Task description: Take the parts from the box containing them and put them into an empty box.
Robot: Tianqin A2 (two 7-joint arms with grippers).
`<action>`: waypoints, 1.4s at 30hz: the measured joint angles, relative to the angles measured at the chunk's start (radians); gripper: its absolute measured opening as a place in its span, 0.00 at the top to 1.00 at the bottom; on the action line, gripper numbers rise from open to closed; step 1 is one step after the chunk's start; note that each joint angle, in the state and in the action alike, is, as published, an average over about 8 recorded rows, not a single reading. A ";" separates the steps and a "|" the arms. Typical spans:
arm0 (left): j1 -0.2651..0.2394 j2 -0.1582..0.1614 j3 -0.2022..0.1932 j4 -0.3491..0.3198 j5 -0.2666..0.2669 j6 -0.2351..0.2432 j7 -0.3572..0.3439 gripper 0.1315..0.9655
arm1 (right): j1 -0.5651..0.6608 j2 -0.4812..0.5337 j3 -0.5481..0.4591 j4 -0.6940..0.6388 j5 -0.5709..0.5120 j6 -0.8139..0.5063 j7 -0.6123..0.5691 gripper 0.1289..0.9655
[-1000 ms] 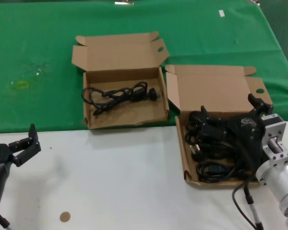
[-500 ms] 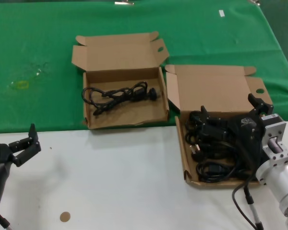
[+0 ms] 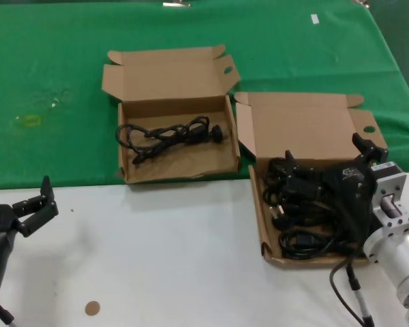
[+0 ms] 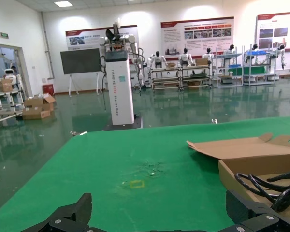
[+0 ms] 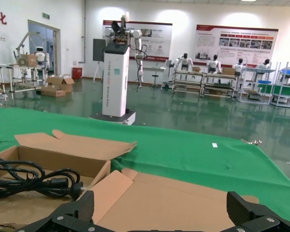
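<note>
My right gripper sits low over the box containing them, jaws spread wide, 1 finger over the cord heap and the other near the box's right ear. Nothing is clamped between them that I can see. Directly under and around the jaws is the pile of parts: black cords with chunky plugs, tangled, filling the floor of that low-walled box. Its lid flap stands open just beyond my jaws, and the oval hole in the ear is just past my outer finger. In the right wrist view both fingertips show at the frame edge, well apart, with the lid flap between and beyond them.

Across from my right jaws, toward my left side and slightly farther out, is another box on the green cloth, touching or nearly touching the first box at its corner. It holds 1 cord lying across its floor, also visible from the right wrist.

My left gripper is parked well apart from both boxes, over the white table, jaws open and holding nothing. A small brown disc lies on the table near it.
</note>
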 joint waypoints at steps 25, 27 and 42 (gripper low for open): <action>0.000 0.000 0.000 0.000 0.000 0.000 0.000 0.00 | 0.000 0.000 0.000 0.000 0.000 0.000 0.000 0.00; 0.000 0.000 0.000 0.000 0.000 0.000 0.000 0.00 | 0.000 0.000 0.000 0.000 0.000 0.000 0.000 0.00; 0.000 0.000 0.000 0.000 0.000 0.000 0.000 0.00 | 0.000 0.000 0.000 0.000 0.000 0.000 0.000 0.00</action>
